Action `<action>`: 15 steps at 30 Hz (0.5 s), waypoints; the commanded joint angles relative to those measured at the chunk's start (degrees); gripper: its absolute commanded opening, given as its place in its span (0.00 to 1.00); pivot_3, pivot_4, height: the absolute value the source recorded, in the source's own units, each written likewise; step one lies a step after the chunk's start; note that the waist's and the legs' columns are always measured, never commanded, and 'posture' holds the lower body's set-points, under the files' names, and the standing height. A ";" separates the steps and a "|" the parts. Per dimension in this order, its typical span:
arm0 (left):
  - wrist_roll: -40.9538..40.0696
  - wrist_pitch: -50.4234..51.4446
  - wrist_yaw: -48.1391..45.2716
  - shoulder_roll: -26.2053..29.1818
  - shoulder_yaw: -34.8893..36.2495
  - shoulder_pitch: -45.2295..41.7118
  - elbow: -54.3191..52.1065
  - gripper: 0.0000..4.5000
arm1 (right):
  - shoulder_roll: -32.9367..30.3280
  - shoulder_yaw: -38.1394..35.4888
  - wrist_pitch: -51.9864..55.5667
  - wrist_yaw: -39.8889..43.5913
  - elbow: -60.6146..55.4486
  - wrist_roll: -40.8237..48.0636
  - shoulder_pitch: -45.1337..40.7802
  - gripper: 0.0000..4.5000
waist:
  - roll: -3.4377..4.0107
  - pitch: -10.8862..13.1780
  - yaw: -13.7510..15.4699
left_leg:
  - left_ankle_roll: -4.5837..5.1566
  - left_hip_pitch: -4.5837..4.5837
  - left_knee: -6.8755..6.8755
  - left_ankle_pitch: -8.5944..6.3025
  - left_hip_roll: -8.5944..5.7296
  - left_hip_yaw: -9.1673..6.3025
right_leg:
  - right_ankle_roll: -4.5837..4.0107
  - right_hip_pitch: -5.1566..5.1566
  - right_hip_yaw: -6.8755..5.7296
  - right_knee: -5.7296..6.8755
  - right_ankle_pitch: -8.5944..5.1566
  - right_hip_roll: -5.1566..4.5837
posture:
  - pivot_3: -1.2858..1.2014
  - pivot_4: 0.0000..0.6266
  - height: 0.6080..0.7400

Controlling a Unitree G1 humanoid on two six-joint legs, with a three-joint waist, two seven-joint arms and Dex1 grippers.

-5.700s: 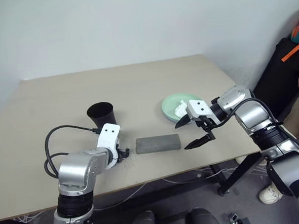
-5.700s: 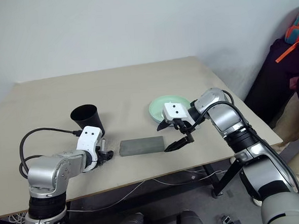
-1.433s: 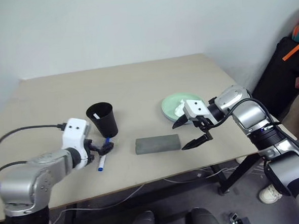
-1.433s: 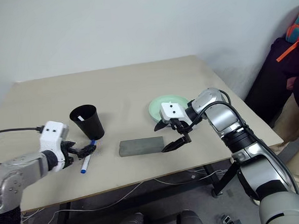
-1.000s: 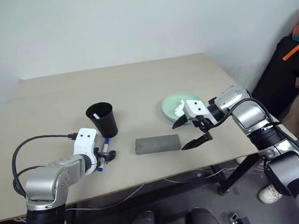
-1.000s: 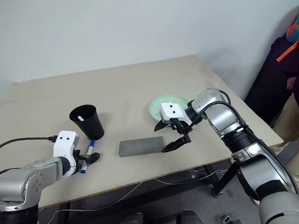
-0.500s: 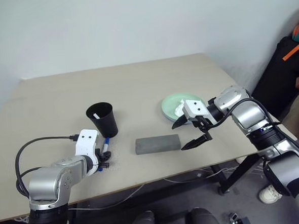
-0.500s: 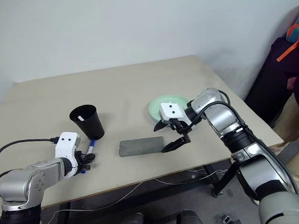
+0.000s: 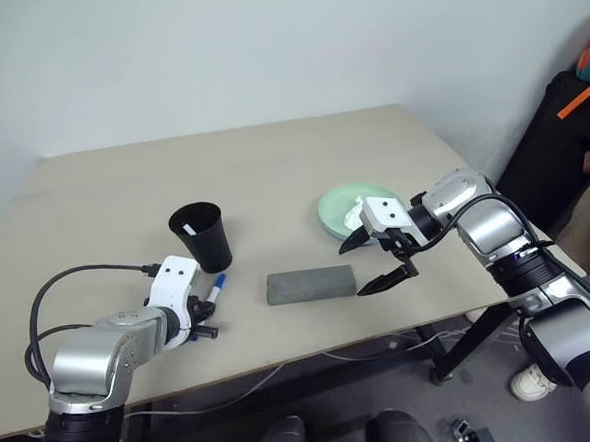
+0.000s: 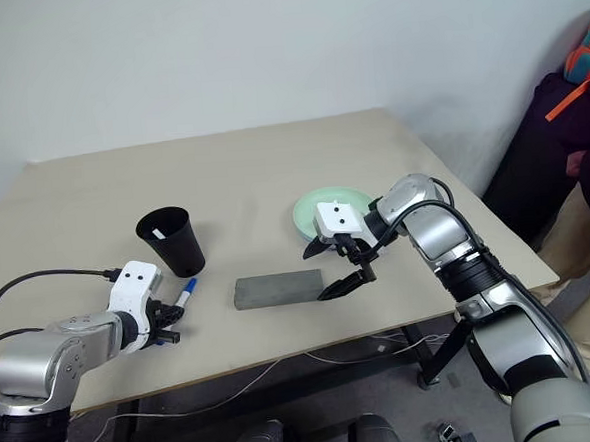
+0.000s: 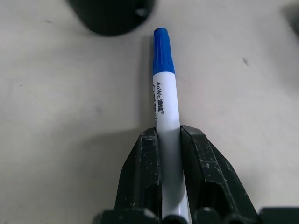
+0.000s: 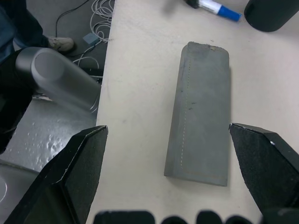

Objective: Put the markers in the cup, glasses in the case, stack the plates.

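Blue-capped and white-barrelled, the marker (image 11: 164, 116) is pinched between the closed fingers of the left gripper (image 9: 203, 317), cap pointing out toward the black cup (image 9: 201, 236), which stands just beyond at about twelve o'clock from the gripper. I judge the grip low on the barrel leaves the capped end free to be tipped into the cup's mouth. The right gripper (image 9: 381, 261) hangs with its fingers spread wide and holding nothing, just past the three o'clock end of the grey case (image 9: 311, 283), likely waiting its turn. The pale green plate (image 9: 339, 203) lies behind it, at about one o'clock from the case. A second ago the left gripper's fingers stood open around the marker; now they are clamped on it. The right gripper has not moved.
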 commanded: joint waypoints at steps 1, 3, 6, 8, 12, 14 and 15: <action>-2.69 -6.27 -7.87 4.16 -0.73 0.55 -4.39 0.11 | 0.17 -0.66 -0.48 -0.40 -1.11 -0.03 -1.64 1.00 | -0.02 0.00 -0.04 | 0.00 -0.02 -0.01 0.00 0.00 0.00 | 0.00 -0.03 0.01 -0.01 0.00 0.00 | 0.52 0.00 1.00; -3.59 -9.37 -10.56 4.88 -0.30 0.55 -4.71 0.11 | 0.23 -0.64 -0.48 -0.44 -1.11 -0.01 -1.65 1.00 | -0.01 0.00 -0.01 | 0.00 -0.03 -0.04 0.00 0.00 0.02 | -0.01 -0.06 0.02 -0.02 0.00 -0.02 | 0.52 0.00 1.00; -4.34 -15.31 -12.27 3.02 1.48 -1.50 -3.81 0.11 | 0.24 -0.65 -0.41 -0.47 -1.31 0.06 -1.59 1.00 | 0.00 0.01 -0.01 | 0.00 -0.04 -0.06 0.00 0.00 0.04 | -0.01 -0.08 0.03 -0.02 0.00 -0.03 | 0.52 0.00 1.00; -4.05 -20.26 -11.22 0.18 3.05 -3.71 -2.43 0.11 | 0.23 -0.66 -0.37 -0.51 -1.44 0.08 -1.55 1.00 | -0.01 0.01 0.19 | 0.00 -0.04 -0.06 0.00 0.00 0.03 | -0.02 -0.08 0.01 -0.03 0.00 -0.04 | 0.52 0.00 1.00; -3.93 -28.19 -10.73 -4.16 4.01 -7.54 -1.06 0.11 | 0.19 -0.71 -0.29 -0.52 -1.78 0.16 -1.33 1.00 | -0.05 0.00 0.15 | 0.00 -0.05 -0.06 0.00 0.00 0.07 | -0.02 -0.06 -0.01 -0.02 0.01 -0.03 | 0.52 0.00 1.00; -5.35 -29.98 -8.93 -7.67 5.31 -10.77 0.74 0.11 | 0.24 -0.70 -0.30 -0.53 -1.87 0.18 -1.36 1.00 | -0.05 0.00 0.16 | 0.00 -0.05 -0.05 0.00 0.00 0.09 | -0.02 -0.03 0.01 -0.04 0.01 0.01 | 0.52 0.00 1.00; -5.57 -31.00 -7.73 -9.37 5.95 -12.48 2.21 0.11 | 0.28 -0.70 -0.35 -0.52 -1.85 0.20 -1.40 1.00 | -0.05 0.00 0.16 | 0.00 -0.05 -0.03 0.00 0.00 0.09 | -0.01 0.02 0.01 -0.03 0.01 0.04 | 0.52 0.00 1.00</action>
